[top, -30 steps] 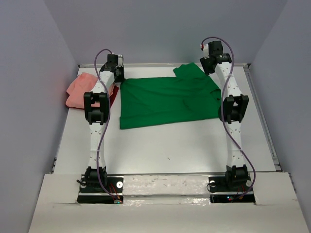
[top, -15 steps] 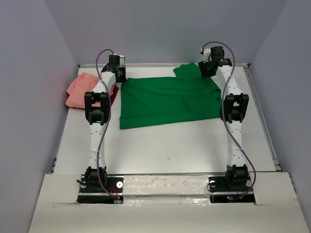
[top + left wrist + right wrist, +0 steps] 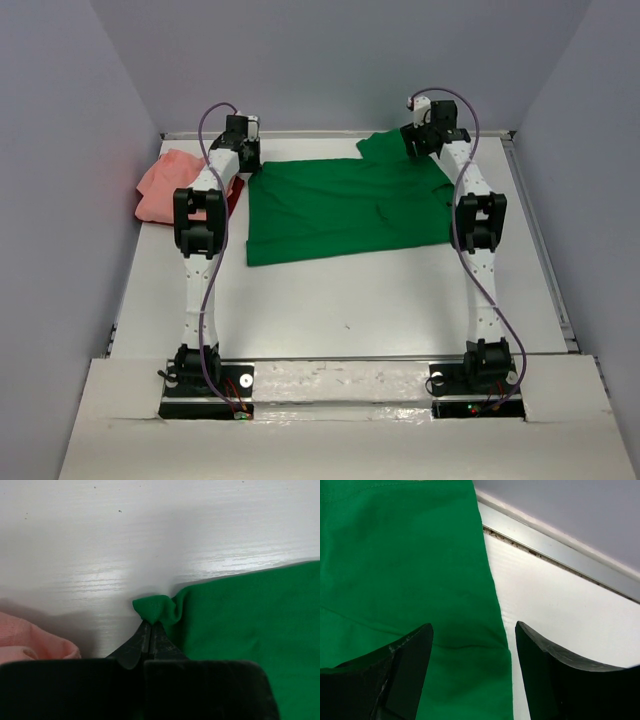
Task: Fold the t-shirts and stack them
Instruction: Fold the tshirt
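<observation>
Left wrist view: left gripper [image 3: 151,626] pinches a corner of the green t-shirt [image 3: 240,630] to fold it, while the right gripper [image 3: 474,628] gapes astride its edge.

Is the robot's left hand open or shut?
Shut. The left hand has its fingers pressed together, pinching a bunched corner of the green t-shirt.

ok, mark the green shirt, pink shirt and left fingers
green shirt [image 3: 340,205], top view, middle of its body.
pink shirt [image 3: 168,185], top view, middle of the bunch.
left fingers [image 3: 137,645], left wrist view, one finger, pinching green corner.
</observation>
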`<move>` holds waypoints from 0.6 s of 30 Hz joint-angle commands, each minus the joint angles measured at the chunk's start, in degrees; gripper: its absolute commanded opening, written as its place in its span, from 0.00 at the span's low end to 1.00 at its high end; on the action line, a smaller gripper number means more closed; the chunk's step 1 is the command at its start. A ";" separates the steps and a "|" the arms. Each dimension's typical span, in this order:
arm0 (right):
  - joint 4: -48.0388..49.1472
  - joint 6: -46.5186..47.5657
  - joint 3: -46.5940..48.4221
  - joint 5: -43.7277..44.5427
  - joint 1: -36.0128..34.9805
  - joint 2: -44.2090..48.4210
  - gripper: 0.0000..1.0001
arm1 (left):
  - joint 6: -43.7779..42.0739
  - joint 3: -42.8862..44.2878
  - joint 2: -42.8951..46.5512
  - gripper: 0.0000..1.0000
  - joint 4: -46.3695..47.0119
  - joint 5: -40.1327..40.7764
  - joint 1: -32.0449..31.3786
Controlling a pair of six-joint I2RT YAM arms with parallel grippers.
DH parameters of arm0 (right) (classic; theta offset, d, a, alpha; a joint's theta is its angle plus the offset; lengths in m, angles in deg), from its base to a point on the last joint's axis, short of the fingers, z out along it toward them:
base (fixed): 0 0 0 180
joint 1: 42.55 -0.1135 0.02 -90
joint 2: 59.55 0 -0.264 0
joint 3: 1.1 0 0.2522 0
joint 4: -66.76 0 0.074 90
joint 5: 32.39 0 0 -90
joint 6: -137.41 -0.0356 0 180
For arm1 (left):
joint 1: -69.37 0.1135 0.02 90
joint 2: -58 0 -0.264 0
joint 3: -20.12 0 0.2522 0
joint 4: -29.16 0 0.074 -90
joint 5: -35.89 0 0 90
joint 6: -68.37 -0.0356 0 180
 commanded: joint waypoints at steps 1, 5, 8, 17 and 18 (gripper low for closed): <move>6.35 0.63 2.43 -0.36 0.72 -1.97 0.73 | -0.53 -1.22 4.19 0.00 -2.04 0.59 -0.63; 6.97 -2.35 3.75 -0.36 1.85 -3.55 0.72 | -2.73 -3.23 5.77 0.00 -2.47 0.50 -0.63; 7.14 -2.45 4.63 -0.01 1.86 -5.05 0.72 | -3.61 -5.34 7.97 0.00 -1.95 1.72 -0.63; 6.35 -3.67 6.48 -1.76 3.53 -7.42 0.54 | -4.31 -7.10 10.52 0.00 -1.07 2.44 -0.63; 6.27 -3.68 6.65 -2.11 3.53 -7.60 0.52 | -4.31 -7.11 10.52 0.00 -1.07 2.26 -0.63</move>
